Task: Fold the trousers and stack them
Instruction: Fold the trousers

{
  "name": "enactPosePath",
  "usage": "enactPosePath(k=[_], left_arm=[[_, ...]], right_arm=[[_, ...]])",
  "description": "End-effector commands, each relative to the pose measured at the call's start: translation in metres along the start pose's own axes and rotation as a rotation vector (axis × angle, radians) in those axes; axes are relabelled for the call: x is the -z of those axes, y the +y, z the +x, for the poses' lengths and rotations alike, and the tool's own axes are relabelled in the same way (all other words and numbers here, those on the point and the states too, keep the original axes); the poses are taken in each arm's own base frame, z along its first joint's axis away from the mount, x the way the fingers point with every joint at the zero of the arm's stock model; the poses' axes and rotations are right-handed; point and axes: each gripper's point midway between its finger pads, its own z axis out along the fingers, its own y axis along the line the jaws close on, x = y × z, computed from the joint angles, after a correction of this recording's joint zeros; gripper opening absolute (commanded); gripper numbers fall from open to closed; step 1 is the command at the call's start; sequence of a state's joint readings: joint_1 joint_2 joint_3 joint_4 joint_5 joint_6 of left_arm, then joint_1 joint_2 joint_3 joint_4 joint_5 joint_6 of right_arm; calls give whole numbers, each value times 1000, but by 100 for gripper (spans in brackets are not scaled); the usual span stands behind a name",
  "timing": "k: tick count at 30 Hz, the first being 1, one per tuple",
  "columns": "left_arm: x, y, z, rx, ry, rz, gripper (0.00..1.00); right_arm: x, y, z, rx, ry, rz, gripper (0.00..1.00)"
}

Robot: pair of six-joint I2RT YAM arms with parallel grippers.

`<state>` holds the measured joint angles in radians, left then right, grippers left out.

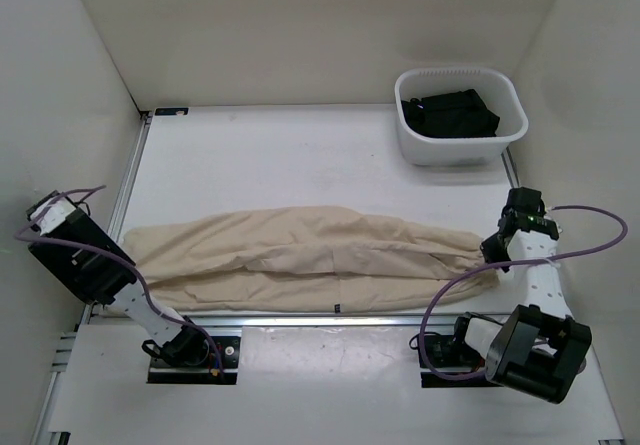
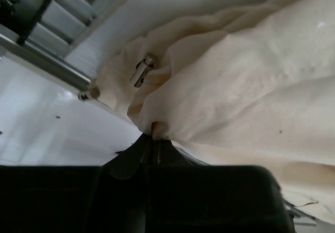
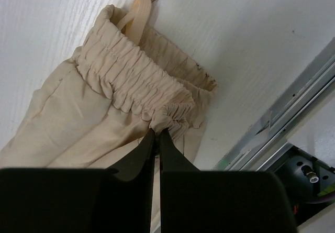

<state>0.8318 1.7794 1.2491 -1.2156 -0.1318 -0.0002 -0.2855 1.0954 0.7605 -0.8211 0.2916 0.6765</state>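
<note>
My L gripper (image 2: 152,140) pinches trousers (image 1: 310,255) tight at 9 o'clock; R gripper (image 3: 157,132) clamps waistband (image 3: 131,81) at 3 o'clock.

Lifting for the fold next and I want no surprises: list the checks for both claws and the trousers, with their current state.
1. Left claw shut on the trousers at the leg end: ok.
2. Right claw shut on the gathered waistband: ok.
3. Cloth laid out lengthwise between the two arms: ok, though wrinkled.
4. All layers caught in each pinch: cannot tell.
5. Basket of dark clothes stands apart from the cloth, at the far right: ok.
</note>
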Motion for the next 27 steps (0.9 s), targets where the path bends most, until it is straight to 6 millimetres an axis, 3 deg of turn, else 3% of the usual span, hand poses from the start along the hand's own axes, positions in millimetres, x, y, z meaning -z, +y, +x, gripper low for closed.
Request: enactPosePath(k=[1,4,5,8,10,12,14,16,19,25,27], left_arm=[[13,12,-32,38,-125,-27,14],[44,11,-53,46,-204,5,14],[57,11,-57,46,-215,17,14],[73,13,-59,48,-229,17,14],[81,20,-54,64,-248,3,14],[73,26,-41,73,-218,-21,14],[70,33,-32,95,-223,-33,14],[51,40,-15,105,-178,-77,14],[38,54,-9,146,-189,-118,14],[41,67,-13,190,-199,-118,14],[33,66,-7,184,-165,-125,14]], right_arm=[[12,14,-31,-46,-95,-50,0],[27,24,-58,-38,-146,-66,0],[43,30,-75,-50,-188,-86,0],[61,33,-89,-57,-213,-90,0],[67,21,-79,-50,-195,-60,0],[72,6,-69,-47,-192,-29,0],[64,-13,-55,-49,-184,40,0],[61,-27,-42,-52,-169,82,0],[53,-55,-22,-136,-143,183,0],[58,-60,-21,-192,-169,189,0],[55,-69,-19,-203,-179,241,0]])
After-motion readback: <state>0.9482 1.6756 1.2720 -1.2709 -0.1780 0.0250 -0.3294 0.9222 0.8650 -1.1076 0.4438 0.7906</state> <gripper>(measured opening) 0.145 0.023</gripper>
